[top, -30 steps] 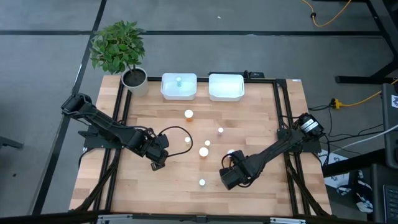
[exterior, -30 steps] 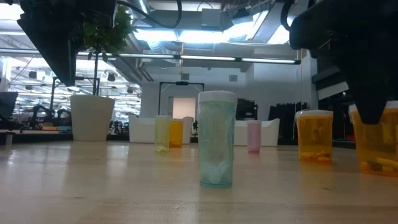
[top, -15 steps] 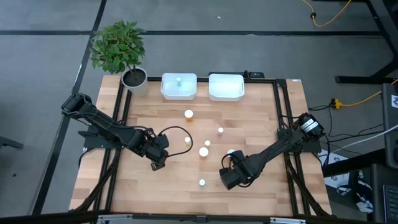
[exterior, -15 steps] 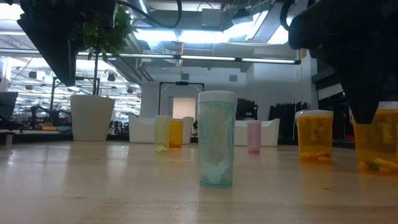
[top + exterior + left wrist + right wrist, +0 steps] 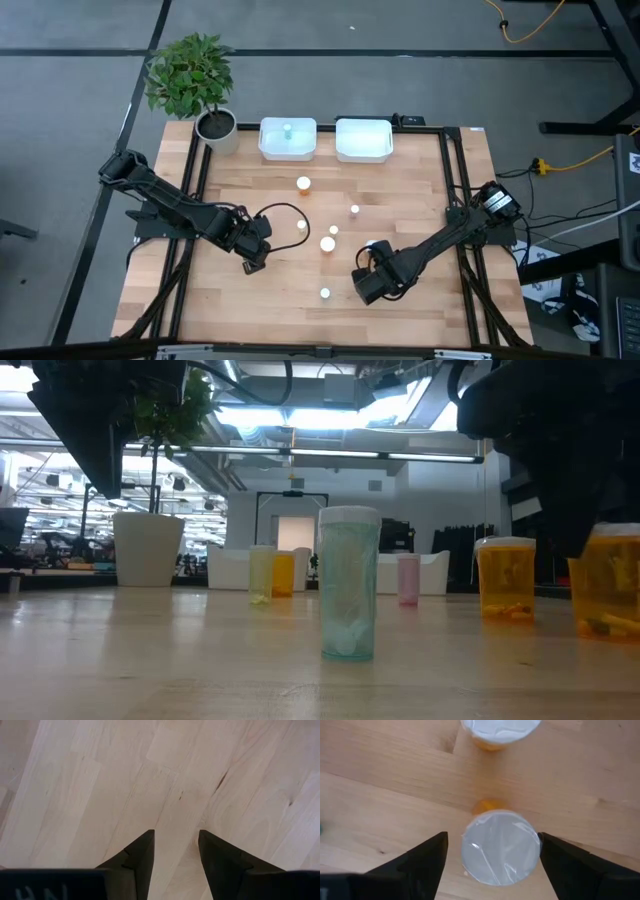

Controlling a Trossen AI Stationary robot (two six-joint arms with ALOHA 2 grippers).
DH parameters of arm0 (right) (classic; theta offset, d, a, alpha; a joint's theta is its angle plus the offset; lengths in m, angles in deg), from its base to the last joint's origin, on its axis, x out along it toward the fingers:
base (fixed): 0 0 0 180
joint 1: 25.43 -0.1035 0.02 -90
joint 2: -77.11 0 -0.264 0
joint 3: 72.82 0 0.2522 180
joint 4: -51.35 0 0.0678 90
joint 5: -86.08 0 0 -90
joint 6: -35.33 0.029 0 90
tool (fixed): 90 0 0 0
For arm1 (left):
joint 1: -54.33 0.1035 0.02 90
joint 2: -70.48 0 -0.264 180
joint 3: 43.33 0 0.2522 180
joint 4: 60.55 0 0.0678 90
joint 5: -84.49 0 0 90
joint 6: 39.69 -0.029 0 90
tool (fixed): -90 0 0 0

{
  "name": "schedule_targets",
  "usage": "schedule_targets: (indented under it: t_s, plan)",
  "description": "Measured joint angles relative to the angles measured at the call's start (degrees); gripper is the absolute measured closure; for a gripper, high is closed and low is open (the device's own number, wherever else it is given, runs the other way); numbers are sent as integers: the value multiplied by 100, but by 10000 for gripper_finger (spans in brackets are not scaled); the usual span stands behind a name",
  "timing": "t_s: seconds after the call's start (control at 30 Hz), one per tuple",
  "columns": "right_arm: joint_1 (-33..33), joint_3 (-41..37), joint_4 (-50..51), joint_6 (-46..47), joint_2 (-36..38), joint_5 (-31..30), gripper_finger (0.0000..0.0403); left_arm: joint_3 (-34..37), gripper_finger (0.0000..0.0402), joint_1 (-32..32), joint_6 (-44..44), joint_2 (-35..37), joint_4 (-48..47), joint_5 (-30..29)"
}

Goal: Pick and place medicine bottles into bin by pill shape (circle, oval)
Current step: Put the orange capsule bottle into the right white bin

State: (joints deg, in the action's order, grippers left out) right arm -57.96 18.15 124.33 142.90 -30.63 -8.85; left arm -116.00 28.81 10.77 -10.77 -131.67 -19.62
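Target bottle: an orange bottle (image 5: 500, 847) with a round white cap is seen from above, standing upright on the table (image 5: 400, 195) at the front right; in the low view its orange body (image 5: 606, 582) shows pills at the bottom.
Right gripper: the right gripper (image 5: 492, 855) is held over this bottle with its fingers (image 5: 427, 857) spread wide, one on each side of the cap, clear of it on both sides; nothing is gripped.
Left gripper: the left gripper (image 5: 175, 852) is held over bare wood at the front left, its fingers narrowly apart and empty.
Other bottles: a second orange bottle (image 5: 500, 732) stands just beyond the target; a pale bluish bottle (image 5: 348, 584) stands alone near the front edge; a pale green one (image 5: 261, 573), a small orange one (image 5: 284, 573) and a pinkish one (image 5: 408, 579) stand farther back.
Bins: two white bins (image 5: 288, 139) (image 5: 363, 140) are set at the far edge; one small bottle (image 5: 287, 129) is seen in the left one.
Open room: bare wood lies around the bottles between the two arms.
Surroundings: a potted plant (image 5: 193, 82) stands at the far left corner.
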Motion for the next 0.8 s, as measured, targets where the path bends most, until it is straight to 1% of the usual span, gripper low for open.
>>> schedule_targets:
  t_s: [0.1, 0.33, 0.4, 0.47, 0.57, 0.67, 0.73, 0.8]
  plan:
    - [0, 0, 0, 0, 0, 7, 115, 2, 255, -2, -1, 0, 0, 0]
    - [7, 0, 0, 13, 0, 27, 175, 1, 255, 0, -3, 0, 0, 0]
    - [7, 6, 6, 13, 1, 218, 189, 2, 255, 0, -3, 0, 0, 0]
    - [9, 118, 132, 5, 2, 518, 194, 1, 255, 0, -3, 0, 0, 0]
    - [2, 554, 475, -72, 2, 648, 195, 2, 255, -2, -3, 0, 0, 0]
    - [12, 1257, 921, -421, 2, 635, 194, 2, 255, -2, -5, 0, 0, 0]
    - [58, 1785, 1244, -679, 2, 412, 190, 2, 255, 0, -5, 0, 0, 0]
    - [130, 2292, 1709, -935, 2, -25, 188, 0, 255, -2, -5, 0, 0, 0]
